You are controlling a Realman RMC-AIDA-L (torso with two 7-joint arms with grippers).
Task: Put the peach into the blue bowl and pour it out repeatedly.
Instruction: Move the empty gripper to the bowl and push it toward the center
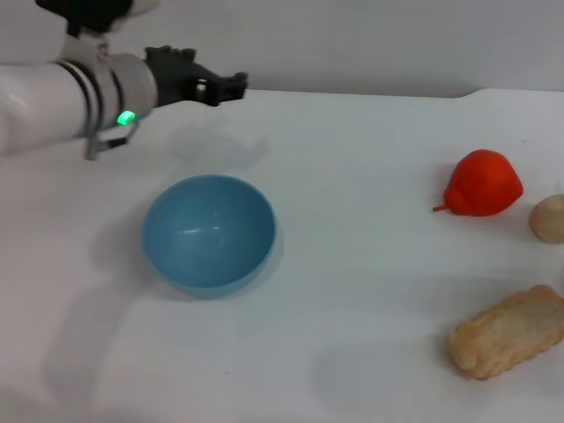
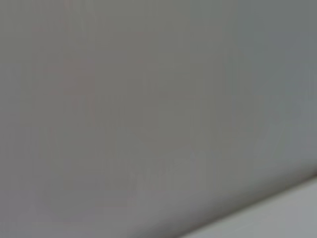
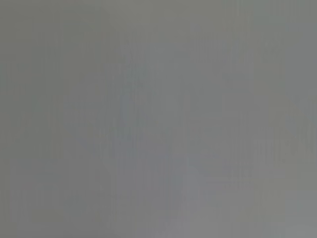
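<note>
Bread-like roll [image 1: 508, 331] lower right on table [image 1: 352, 291]. Blue bowl [image 1: 210, 232] left of centre, empty. Peach not in view. Left tool [image 1: 231, 85] upper left, raised; opening cannot be told. Risk: red-orange fruit [image 1: 482, 183] mistaken for peach.

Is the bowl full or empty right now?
Empty. The head view shows the upright bowl with only its bare blue inside; no peach is in view.
</note>
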